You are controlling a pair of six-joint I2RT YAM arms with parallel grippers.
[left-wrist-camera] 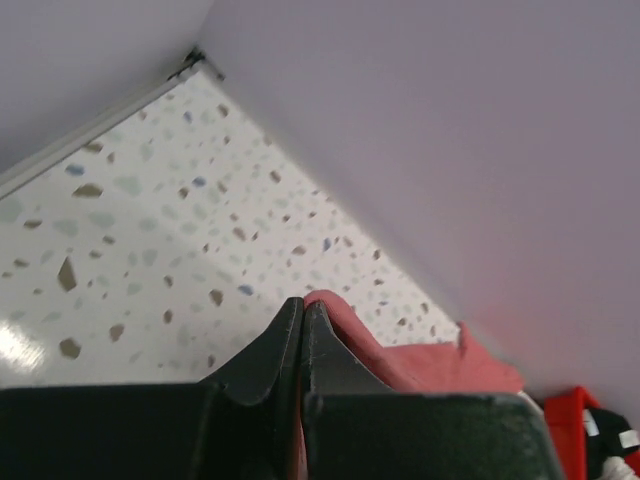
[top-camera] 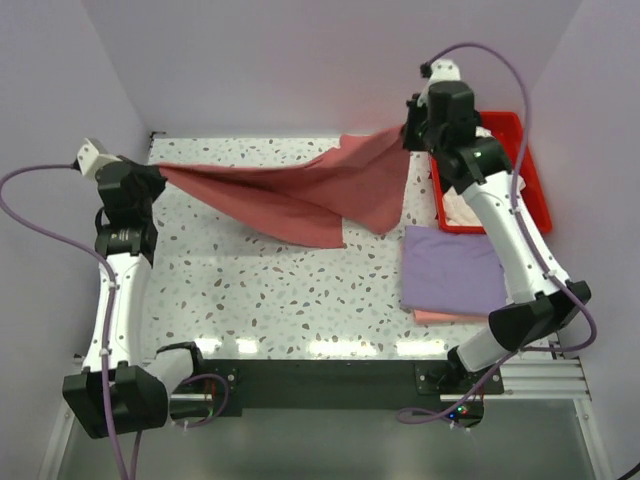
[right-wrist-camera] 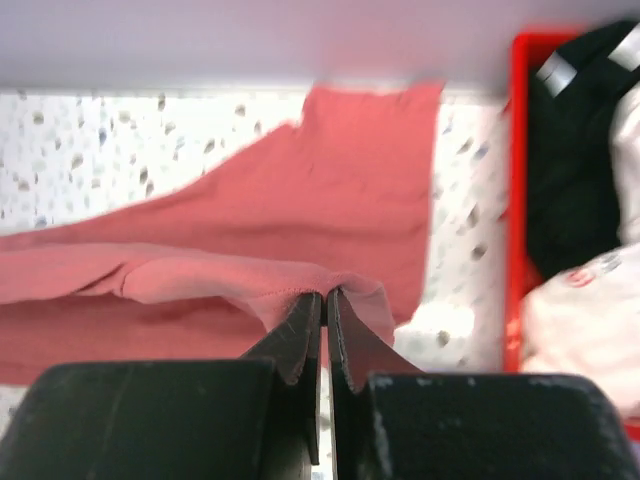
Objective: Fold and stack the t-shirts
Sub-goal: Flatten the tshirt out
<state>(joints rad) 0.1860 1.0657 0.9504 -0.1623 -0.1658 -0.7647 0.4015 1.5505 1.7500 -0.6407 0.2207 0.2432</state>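
The dusty red t-shirt [top-camera: 300,190] hangs stretched above the table between both arms. My left gripper [top-camera: 158,178] is shut on its left edge; in the left wrist view [left-wrist-camera: 303,305] the cloth [left-wrist-camera: 400,360] shows beside the closed jaws. My right gripper [top-camera: 408,132] is shut on its right edge; in the right wrist view [right-wrist-camera: 325,295] the cloth [right-wrist-camera: 330,190] drapes over the closed fingertips. A folded lavender t-shirt [top-camera: 452,270] lies on a folded pale pink one [top-camera: 445,317] at the right. White [top-camera: 462,205] and black [right-wrist-camera: 570,180] shirts lie in the red tray.
The red plastic tray [top-camera: 537,180] stands at the back right, against the right wall. Lavender walls close in the speckled table [top-camera: 250,290] at the back and both sides.
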